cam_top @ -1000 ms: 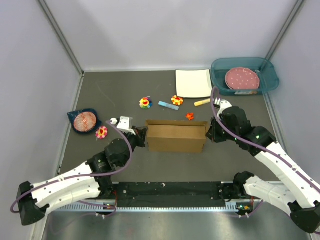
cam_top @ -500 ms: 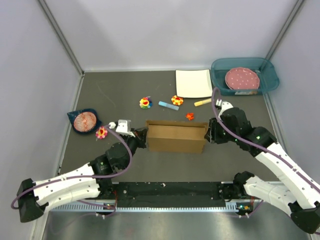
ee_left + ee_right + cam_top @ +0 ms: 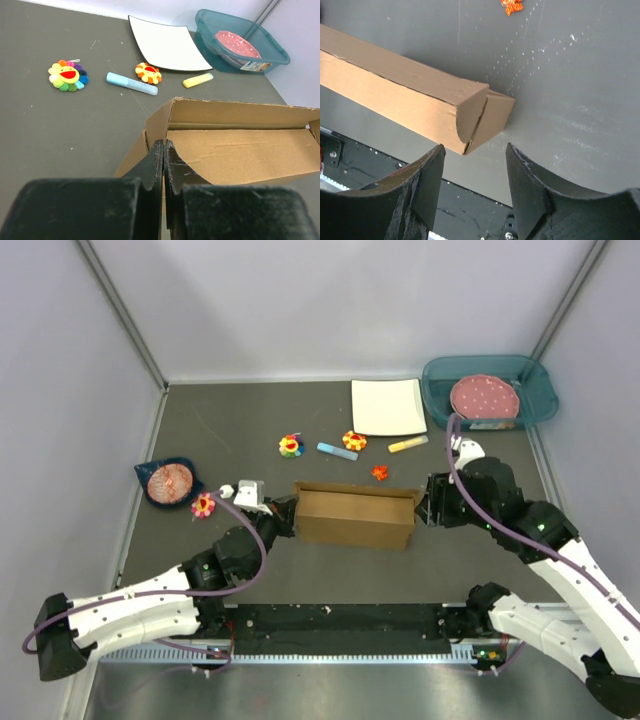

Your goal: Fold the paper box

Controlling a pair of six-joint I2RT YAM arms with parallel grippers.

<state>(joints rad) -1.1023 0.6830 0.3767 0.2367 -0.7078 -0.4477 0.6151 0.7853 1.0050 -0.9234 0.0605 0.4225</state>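
The right gripper [image 3: 475, 152] has pulled back from the cardboard box's [image 3: 355, 517] right end and now stands open, just clear of it. The left gripper [image 3: 163, 147] is pinched closed at the box's left end, mid-table [image 3: 220, 430].

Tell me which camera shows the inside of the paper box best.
Left wrist: it looks straight into the paper box, showing its inner floor and back wall. Top external shows the whole box from above, interior mostly hidden. Right wrist shows only its right end from outside.
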